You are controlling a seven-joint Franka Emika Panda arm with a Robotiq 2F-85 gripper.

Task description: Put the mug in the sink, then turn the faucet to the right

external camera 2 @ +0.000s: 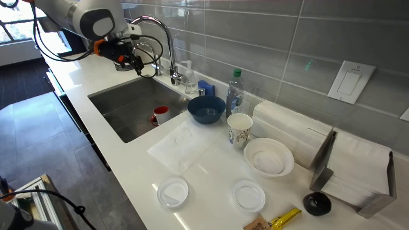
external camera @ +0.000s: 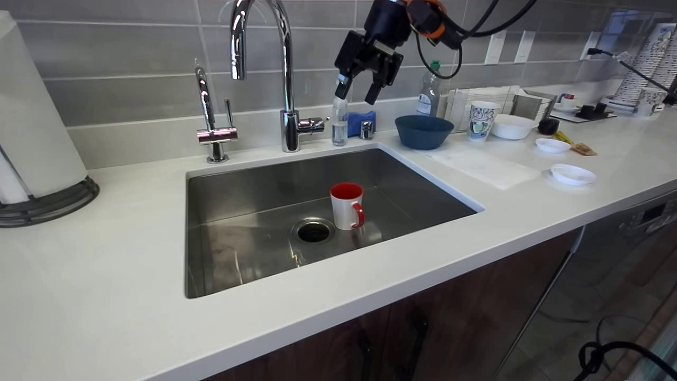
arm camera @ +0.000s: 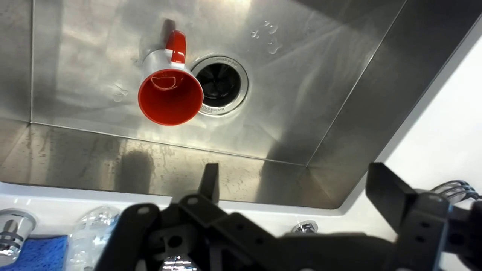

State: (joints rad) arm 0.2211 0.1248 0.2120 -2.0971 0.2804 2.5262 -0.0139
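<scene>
The white mug with red inside and red handle [external camera: 342,212] stands upright on the sink floor beside the drain; it also shows in the other views [external camera 2: 163,117] [arm camera: 170,99]. The steel sink [external camera: 248,193] is set in the white counter. The tall chrome faucet [external camera: 288,79] stands behind it, with its side lever [external camera: 312,125] pointing toward the soap bottle. It also shows in an exterior view [external camera 2: 169,41]. My gripper [external camera: 358,94] is open and empty, high above the back edge of the sink. In the wrist view my fingers [arm camera: 293,169] are wide apart, with nothing between them.
A smaller chrome tap [external camera: 216,135] stands beside the faucet. A clear soap bottle [external camera: 340,123], blue sponge [external camera: 362,121] and blue bowl [external camera: 424,131] line the back. A paper towel roll [external camera: 37,116] stands at one side. Paper cup [external camera 2: 239,129], bowls and lids lie across the counter.
</scene>
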